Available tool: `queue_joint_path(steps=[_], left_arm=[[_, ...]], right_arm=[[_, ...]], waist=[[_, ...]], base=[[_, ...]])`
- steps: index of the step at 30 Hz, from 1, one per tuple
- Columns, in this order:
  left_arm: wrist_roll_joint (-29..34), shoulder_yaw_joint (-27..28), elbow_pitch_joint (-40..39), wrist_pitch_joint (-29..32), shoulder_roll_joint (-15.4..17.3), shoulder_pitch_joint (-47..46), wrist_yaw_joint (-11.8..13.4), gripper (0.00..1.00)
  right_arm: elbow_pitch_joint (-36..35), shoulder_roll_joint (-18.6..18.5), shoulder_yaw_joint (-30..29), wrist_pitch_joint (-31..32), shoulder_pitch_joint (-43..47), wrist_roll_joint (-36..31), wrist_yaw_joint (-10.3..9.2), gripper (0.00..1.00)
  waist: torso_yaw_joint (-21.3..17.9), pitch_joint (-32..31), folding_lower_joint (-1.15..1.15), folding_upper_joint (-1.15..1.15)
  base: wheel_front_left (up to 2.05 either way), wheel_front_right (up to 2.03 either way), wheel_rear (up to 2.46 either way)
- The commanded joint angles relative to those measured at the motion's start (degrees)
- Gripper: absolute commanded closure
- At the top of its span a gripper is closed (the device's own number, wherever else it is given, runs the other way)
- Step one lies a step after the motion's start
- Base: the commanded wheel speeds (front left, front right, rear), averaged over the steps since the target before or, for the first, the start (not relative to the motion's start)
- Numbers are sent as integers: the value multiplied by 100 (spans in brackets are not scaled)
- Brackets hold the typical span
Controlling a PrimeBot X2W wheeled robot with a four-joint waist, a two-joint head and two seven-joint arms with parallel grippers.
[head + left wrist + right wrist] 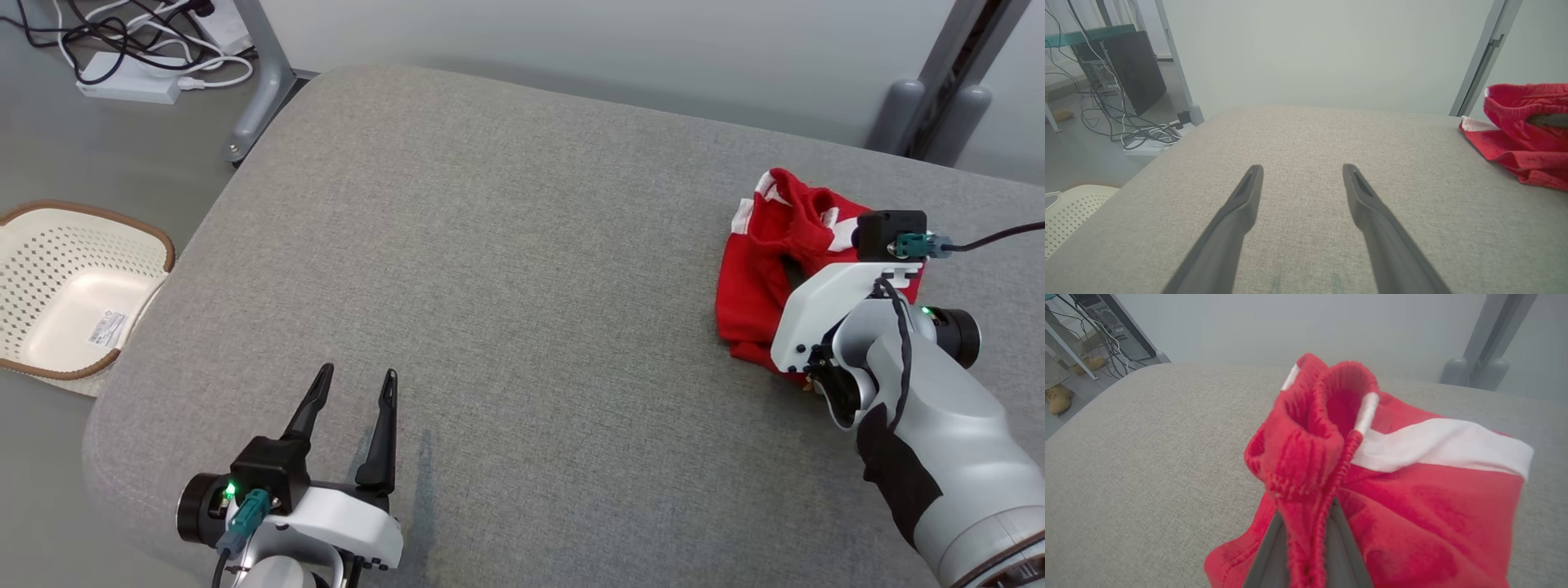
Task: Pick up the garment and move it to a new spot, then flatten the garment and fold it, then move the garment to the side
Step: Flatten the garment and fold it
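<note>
The red white-striped shorts [759,278] lie bunched at the far right edge of the grey cushion [506,245]. The right gripper [1308,543] has its fingers pinched on a fold of the ribbed waistband [1306,469]. The left gripper [358,373] hovers at the cushion's near left, fingers spread, holding nothing. Procedure: open the right gripper and let the fabric drop where it is, at the right of the cushion.

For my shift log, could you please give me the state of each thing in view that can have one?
garment: crumpled in a heap on the grey cushion, one ribbed edge pinched up.
right tool: shut on the garment.
left tool: open, holding nothing.
basket: upright beside the cushion, nothing visible inside but a label sticker.
</note>
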Motion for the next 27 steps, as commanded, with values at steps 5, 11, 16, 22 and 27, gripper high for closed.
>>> queue_joint_path(steps=[5, 11, 16, 22, 27], left_arm=[[-59, -64, 2, -7, 20, -102, 48, 0], [-72, -91, 28, -7, 21, -90, 79, 0], [-29, -65, 60, -7, 20, -103, 64, 0], [30, 43, 56, -7, 21, -58, 62, 0], [80, 147, 25, -7, 20, 25, 55, 0]], right_arm=[[45, 31, -27, 59, 116, -3, 1, 100], [73, 59, -115, 48, 120, -47, 1, 0], [80, 129, -94, 27, 108, -81, 1, 0], [-305, 214, 146, 135, 128, 110, 1, 0], [-944, 202, 519, 293, 272, 422, 1, 0]], waist=[[71, 30, 0, 0], [60, 18, 0, 0], [-53, -65, 0, 0], [-312, -236, 0, 0], [-536, -393, 0, 0]], base=[[0, 0, 0], [0, 0, 0], [0, 0, 0], [0, 0, 0], [0, 0, 0]])
